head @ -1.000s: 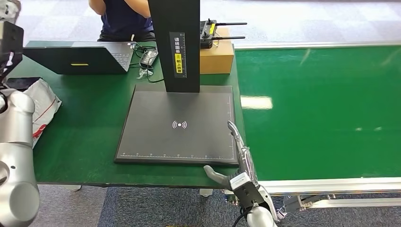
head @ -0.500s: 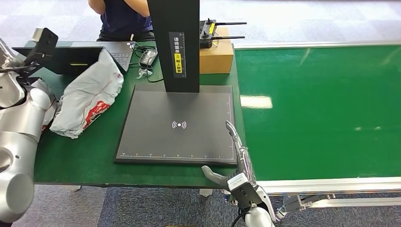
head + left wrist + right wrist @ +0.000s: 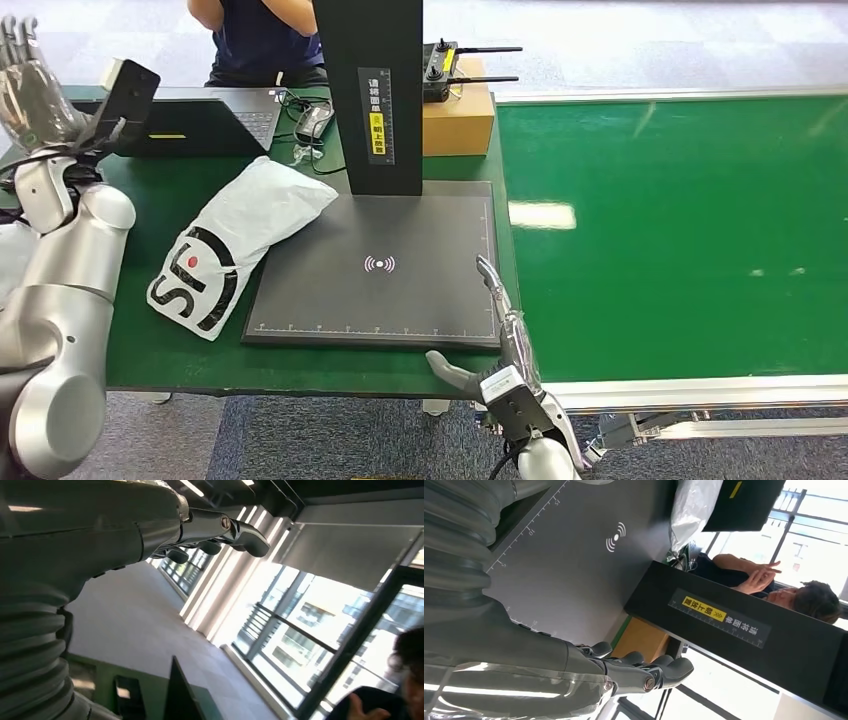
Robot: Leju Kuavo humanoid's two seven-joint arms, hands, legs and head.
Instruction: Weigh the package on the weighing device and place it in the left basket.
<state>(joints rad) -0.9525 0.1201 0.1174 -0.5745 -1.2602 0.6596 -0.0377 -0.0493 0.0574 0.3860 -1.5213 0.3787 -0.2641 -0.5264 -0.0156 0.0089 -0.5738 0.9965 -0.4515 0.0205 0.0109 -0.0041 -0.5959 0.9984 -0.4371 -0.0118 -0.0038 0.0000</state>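
The package (image 3: 240, 240), a white plastic bag with a black and red logo, lies flat on the green table. Its far end overlaps the left edge of the black weighing platform (image 3: 400, 290); the right wrist view shows that end of the package (image 3: 694, 505) beside the platform's black column (image 3: 372, 90). My left hand (image 3: 25, 75) is raised at the far left, well above and apart from the package, fingers (image 3: 220, 530) stretched out and holding nothing. My right hand (image 3: 495, 330) hovers at the platform's front right corner, fingers (image 3: 649, 675) extended, empty.
A laptop (image 3: 190, 120), a mouse (image 3: 313, 120) and a cardboard box (image 3: 460, 120) with a black controller on top stand behind the platform. A person (image 3: 260, 35) sits at the table's far side. The green conveyor belt (image 3: 680, 220) runs to the right.
The package came in from the left edge, was lifted over the table, and now lies released with one end on the platform. My left hand moved sideways. The right hand stayed put.
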